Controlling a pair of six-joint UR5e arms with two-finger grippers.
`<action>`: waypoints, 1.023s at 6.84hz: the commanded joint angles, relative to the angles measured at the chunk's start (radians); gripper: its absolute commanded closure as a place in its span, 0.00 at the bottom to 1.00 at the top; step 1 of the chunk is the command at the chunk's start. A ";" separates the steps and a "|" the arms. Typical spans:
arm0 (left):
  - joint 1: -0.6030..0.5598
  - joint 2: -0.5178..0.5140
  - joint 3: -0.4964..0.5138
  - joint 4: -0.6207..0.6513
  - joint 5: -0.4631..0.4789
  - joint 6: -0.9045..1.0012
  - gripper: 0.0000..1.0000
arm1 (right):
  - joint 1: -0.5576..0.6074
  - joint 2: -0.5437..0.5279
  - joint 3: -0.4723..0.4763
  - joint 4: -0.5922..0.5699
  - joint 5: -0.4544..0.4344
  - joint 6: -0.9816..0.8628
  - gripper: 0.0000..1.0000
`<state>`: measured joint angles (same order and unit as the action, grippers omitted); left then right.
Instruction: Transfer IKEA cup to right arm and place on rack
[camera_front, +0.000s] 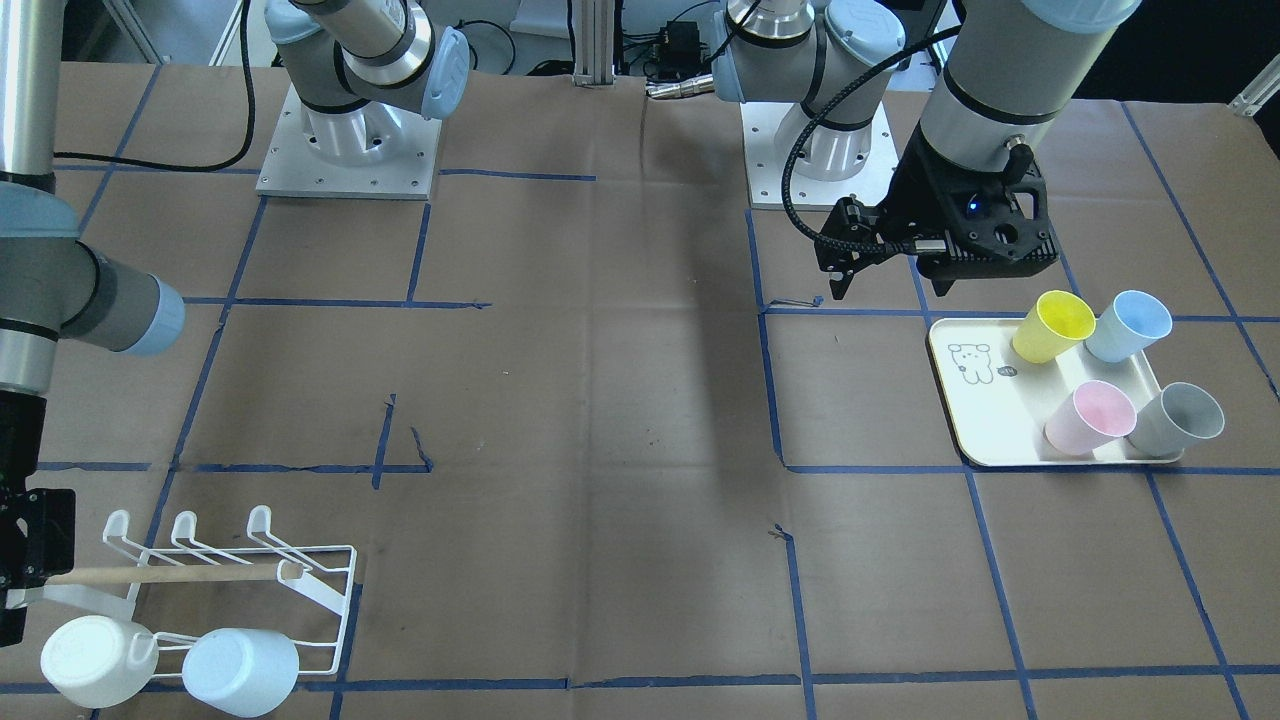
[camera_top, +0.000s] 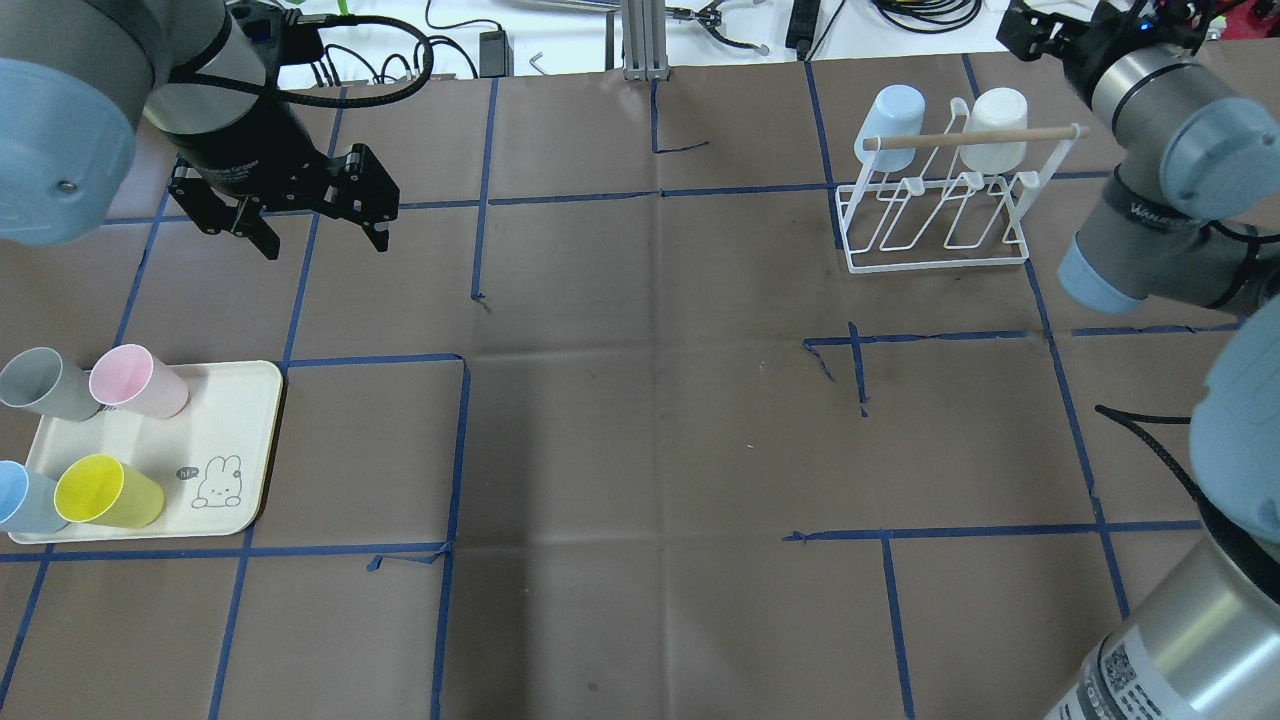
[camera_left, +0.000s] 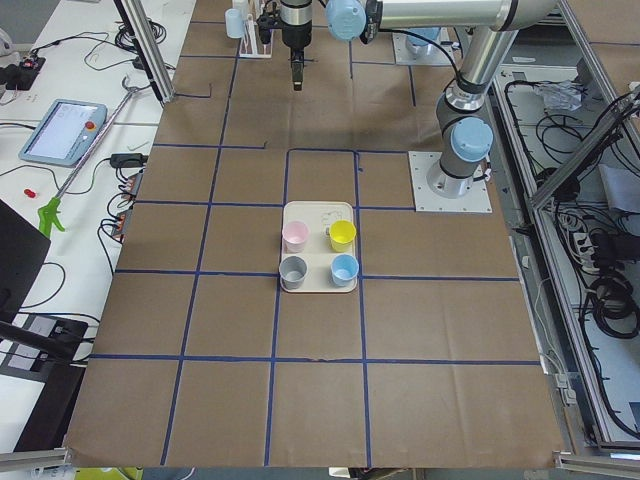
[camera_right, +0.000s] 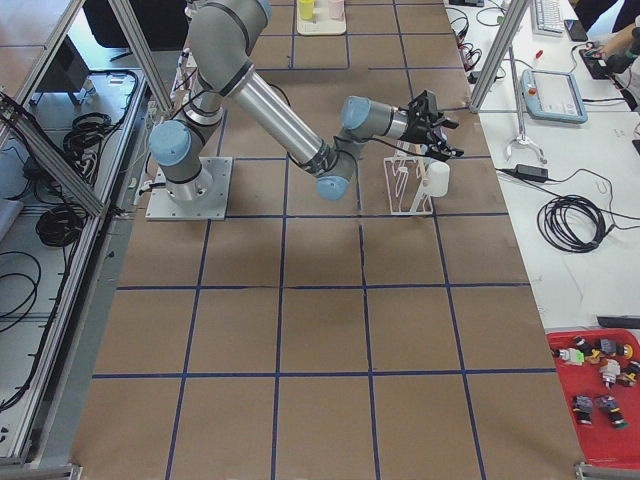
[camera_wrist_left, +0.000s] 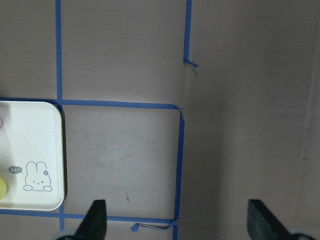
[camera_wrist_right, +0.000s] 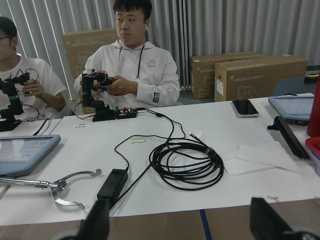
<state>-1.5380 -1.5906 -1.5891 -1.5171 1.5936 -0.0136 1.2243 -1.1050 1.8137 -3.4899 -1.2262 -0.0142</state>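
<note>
Left claw (camera_top: 322, 238) spread, empty, above the surface just beyond the tray (camera_top: 235, 400): likely staged for the pink cup (camera_top: 135, 380), upright on it. Right claw (camera_wrist_right: 180, 227) spread, empty, far off by the rack (camera_top: 935, 225).

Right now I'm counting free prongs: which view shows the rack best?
Overhead exterior: the rack stands whole and unblocked, two cups hung. Front-facing shows it near the corner; side views show it small; wrist views miss it.

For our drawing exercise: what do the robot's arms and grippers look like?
Left arm and right arm: silver-grey tubes, light-blue joint caps. Left gripper and right gripper: black. A thick braided black cable loops to the left one; the right arm carries lettering.
</note>
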 joint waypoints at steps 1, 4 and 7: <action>0.001 0.007 -0.003 0.000 -0.001 0.000 0.01 | 0.050 -0.172 -0.029 0.443 -0.001 0.002 0.00; -0.001 0.004 -0.002 0.000 -0.001 0.000 0.01 | 0.145 -0.364 -0.161 1.308 -0.015 0.005 0.00; -0.001 0.001 -0.002 0.000 -0.001 -0.002 0.01 | 0.303 -0.493 -0.203 1.746 -0.226 0.131 0.00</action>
<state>-1.5385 -1.5884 -1.5907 -1.5171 1.5923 -0.0148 1.4638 -1.5444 1.6189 -1.8981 -1.3564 0.0917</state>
